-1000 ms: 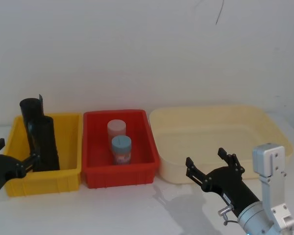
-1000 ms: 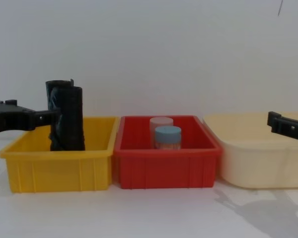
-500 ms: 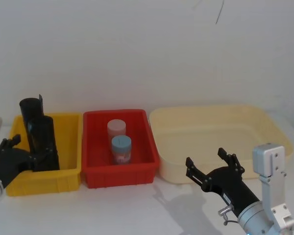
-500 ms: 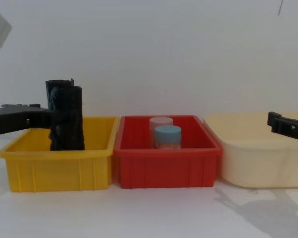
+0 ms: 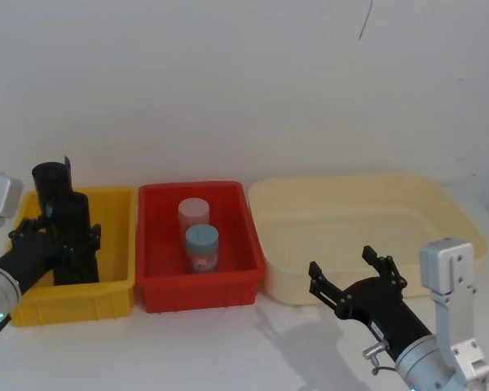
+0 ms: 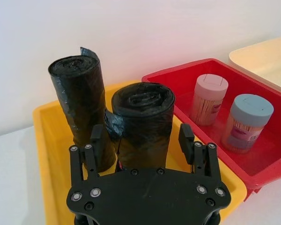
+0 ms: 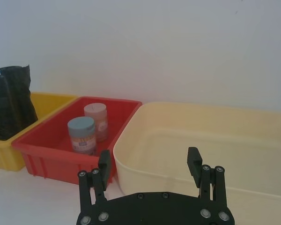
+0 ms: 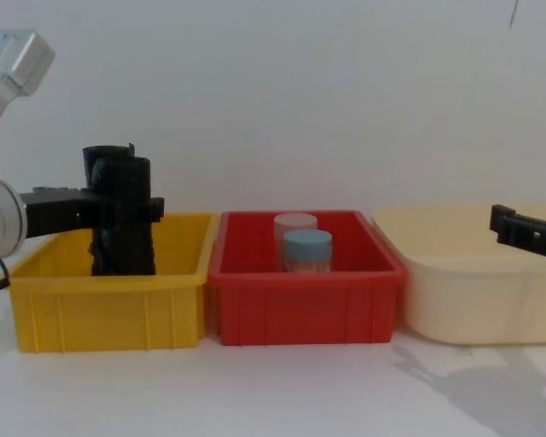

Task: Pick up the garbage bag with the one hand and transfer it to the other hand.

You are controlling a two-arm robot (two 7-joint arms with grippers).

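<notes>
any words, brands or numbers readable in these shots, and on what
No text can be read anywhere.
Blue-lidded jar in the red bin: pinkish label, print too blurred to read.
Pink-lidded jar beside it: no legible print.
Garbage bag, between the fingers of the open left gripper: plain black, no marking.
Right gripper, open before the cream tub: no legible mark.

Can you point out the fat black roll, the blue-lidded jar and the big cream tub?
garbage bag [image 6: 143, 125], left wrist view, on the roll's side wall
blue-lidded jar [image 5: 201, 237], head view, on its lid
cream tub [image 5: 342, 181], head view, on its back rim
</notes>
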